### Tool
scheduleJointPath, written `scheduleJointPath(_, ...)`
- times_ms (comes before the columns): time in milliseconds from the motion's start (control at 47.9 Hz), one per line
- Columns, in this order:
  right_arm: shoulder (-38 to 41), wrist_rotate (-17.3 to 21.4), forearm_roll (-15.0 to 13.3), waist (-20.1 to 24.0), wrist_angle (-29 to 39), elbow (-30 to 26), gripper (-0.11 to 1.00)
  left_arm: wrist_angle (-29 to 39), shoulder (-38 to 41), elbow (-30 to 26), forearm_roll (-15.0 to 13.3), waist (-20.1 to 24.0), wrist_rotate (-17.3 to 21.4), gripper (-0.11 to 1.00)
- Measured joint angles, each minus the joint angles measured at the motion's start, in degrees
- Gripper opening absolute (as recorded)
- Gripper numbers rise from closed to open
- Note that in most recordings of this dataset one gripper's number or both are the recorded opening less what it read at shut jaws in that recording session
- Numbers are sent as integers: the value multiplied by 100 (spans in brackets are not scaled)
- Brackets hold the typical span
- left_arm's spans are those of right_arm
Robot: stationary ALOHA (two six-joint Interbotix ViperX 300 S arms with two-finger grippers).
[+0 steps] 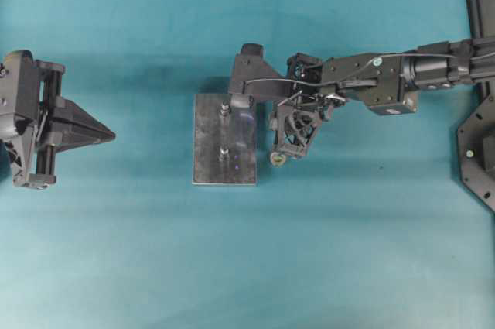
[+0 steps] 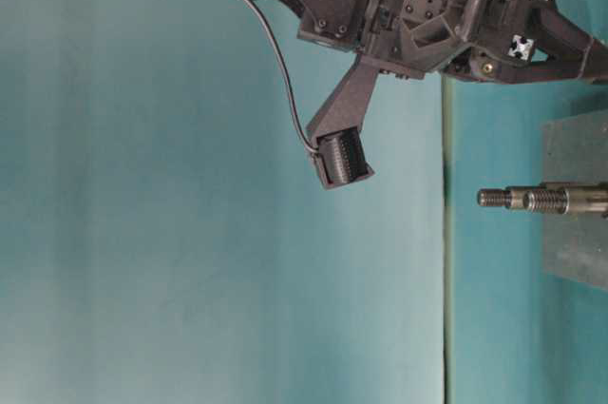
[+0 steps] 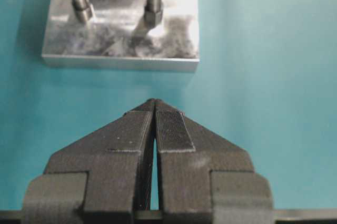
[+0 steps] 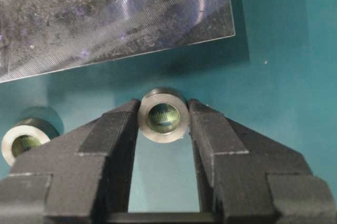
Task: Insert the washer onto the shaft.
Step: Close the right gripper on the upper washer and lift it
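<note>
The washer (image 4: 163,116) lies on the worktop (image 4: 284,50) just beside the metal plate (image 4: 105,13), squeezed between the right gripper (image 4: 163,124) fingers, so grip it firmly and lift it straight up.

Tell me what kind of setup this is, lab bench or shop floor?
Likely a lab bench for robot assembly trials: a plain teal tabletop, a metal fixture plate with two threaded shafts, and two small washers, one between the right gripper fingers, a spare washer beside.
</note>
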Motion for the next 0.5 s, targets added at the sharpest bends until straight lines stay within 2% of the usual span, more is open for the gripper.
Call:
scheduleJointPath(230, -62, 18, -53, 35, 378, -272, 32, 0, 0, 0, 0, 0, 0, 0)
scheduleJointPath(501, -132, 0, -255, 35, 1107, -1072, 32, 0, 9, -9, 0, 0, 0, 0)
